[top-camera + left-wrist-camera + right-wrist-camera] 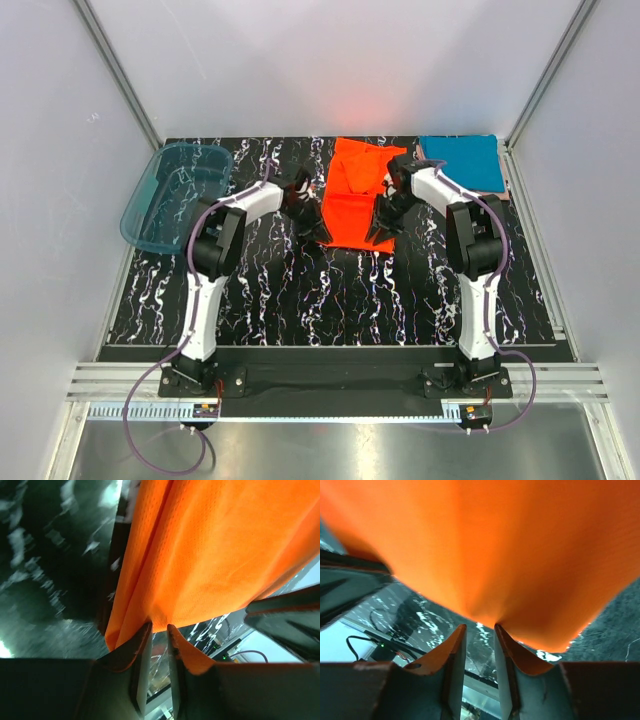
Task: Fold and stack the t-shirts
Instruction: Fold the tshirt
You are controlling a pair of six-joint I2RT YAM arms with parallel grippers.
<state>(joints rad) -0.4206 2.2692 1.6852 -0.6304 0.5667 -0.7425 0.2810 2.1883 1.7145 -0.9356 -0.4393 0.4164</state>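
A bright orange-red t-shirt [352,185] lies at the back middle of the black marbled table [330,300], its near edge raised off the surface. My left gripper [306,222] is shut on the shirt's near left corner; in the left wrist view the cloth [215,550] bunches into my gripper [159,627]. My right gripper [383,226] is part open at the near right corner; in the right wrist view the cloth [495,545] puckers into my gripper [480,626]. A teal blue folded t-shirt [462,160] lies square at the back right.
A translucent teal plastic tub [175,192] sits tilted at the table's back left edge. White walls close in the back and both sides. The arm bases stand at the near edge.
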